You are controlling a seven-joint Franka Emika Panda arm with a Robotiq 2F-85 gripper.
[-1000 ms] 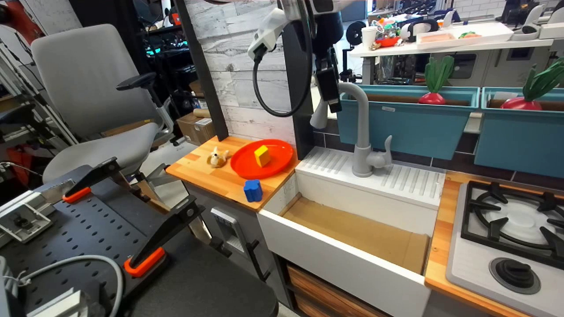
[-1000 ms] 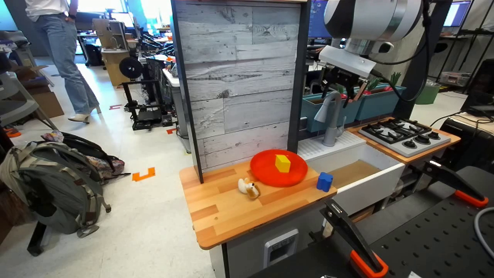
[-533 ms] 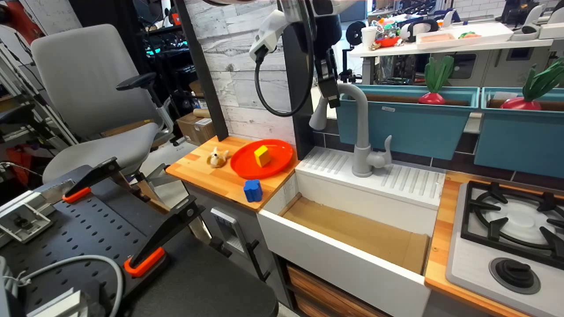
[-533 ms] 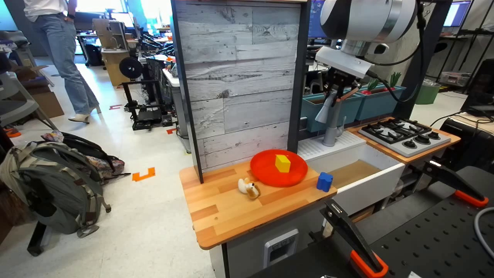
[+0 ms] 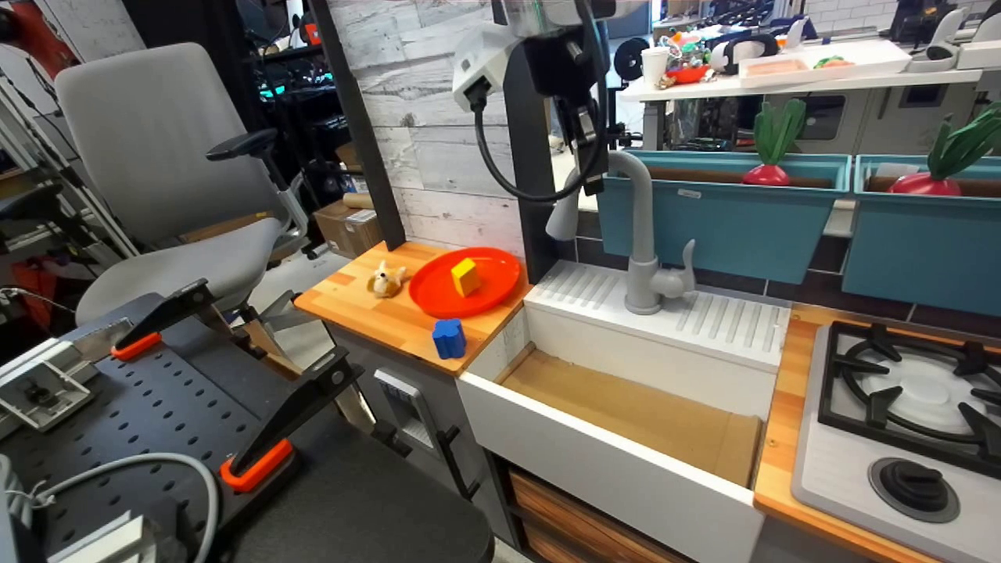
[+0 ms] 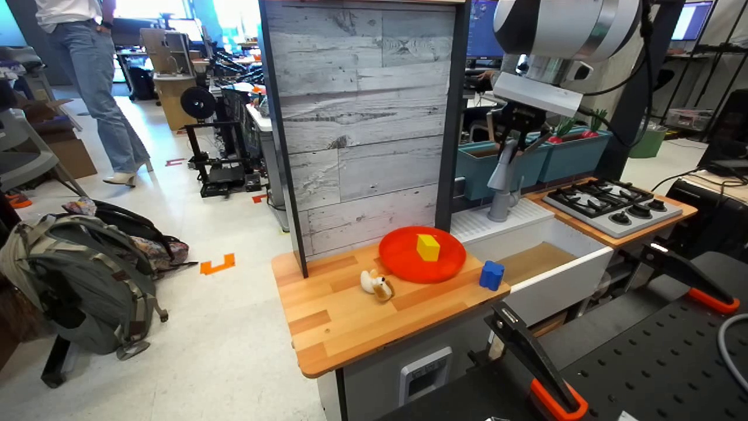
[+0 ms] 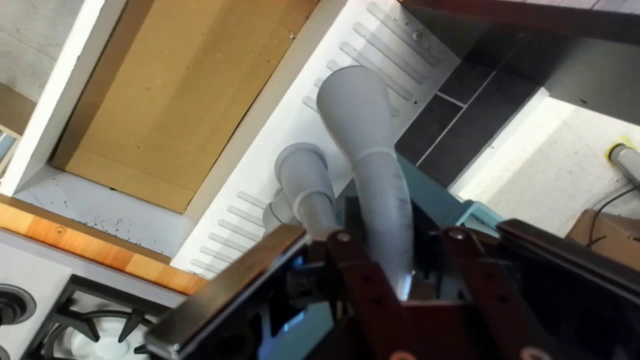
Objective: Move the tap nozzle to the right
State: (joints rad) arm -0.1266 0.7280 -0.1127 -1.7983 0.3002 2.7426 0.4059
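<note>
The tap nozzle (image 5: pixel 643 205) is a matte grey gooseneck with a flared end, rising behind the white sink (image 5: pixel 618 450); its small lever (image 5: pixel 689 270) sticks out at the base. My gripper (image 5: pixel 592 173) is at the top of the arch, close to the flared end, in both exterior views. In the wrist view the grey spout (image 7: pixel 367 135) runs between the dark jaws, which press on it from both sides, so my gripper (image 7: pixel 384 215) is shut on the tap nozzle. The pads are dark and blurred, and the far part of the arch is hidden by the gripper.
Blue planters (image 5: pixel 715 223) hang just behind the tap. A dark post (image 5: pixel 538 227) and wood panel stand beside it. On the counter are a red plate (image 6: pixel 403 257) with a yellow block (image 6: pixel 428 248), a blue block (image 6: pixel 491 275) and a toy dog (image 6: pixel 377 285). A stove (image 6: pixel 613 204) flanks the sink.
My gripper has gone from open to shut around the spout. Arm and flared end have shifted rightward in an exterior view, with the spout turning a little on its base.
</note>
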